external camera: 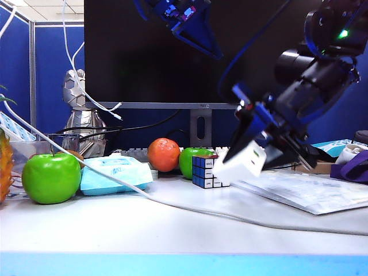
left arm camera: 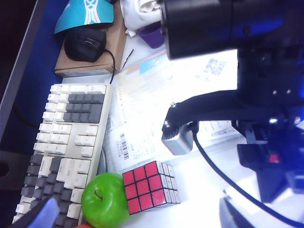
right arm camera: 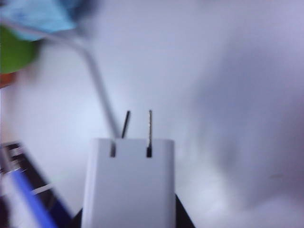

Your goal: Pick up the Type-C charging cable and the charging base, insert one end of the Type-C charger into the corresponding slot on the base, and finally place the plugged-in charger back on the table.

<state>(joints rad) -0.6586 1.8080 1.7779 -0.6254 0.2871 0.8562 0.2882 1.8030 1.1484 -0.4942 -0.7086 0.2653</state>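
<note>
My right gripper [external camera: 248, 156] is shut on the charging base [external camera: 240, 163], a glossy white block held just above the table [external camera: 172, 230], to the right of a puzzle cube. In the blurred right wrist view the charging base [right arm camera: 128, 183] fills the space between the dark fingers, and its two metal prongs point away from the right gripper [right arm camera: 128, 221]. The slot is hidden. My left gripper [external camera: 196, 29] hangs high in front of the monitor. The left gripper [left arm camera: 135, 218] is open and empty in its wrist view. I cannot pick out the Type-C charging cable for certain.
A thick greyish cord [external camera: 190, 208] crosses the desk. Behind it sit a green apple [external camera: 52, 177], a light-blue wipes pack [external camera: 115, 172], an orange fruit [external camera: 164, 154], a second apple [external camera: 188, 162] and the cube [external camera: 206, 171]. Papers [external camera: 305, 192] lie right. Keyboard [left arm camera: 66, 142] and mouse [left arm camera: 85, 45] lie behind.
</note>
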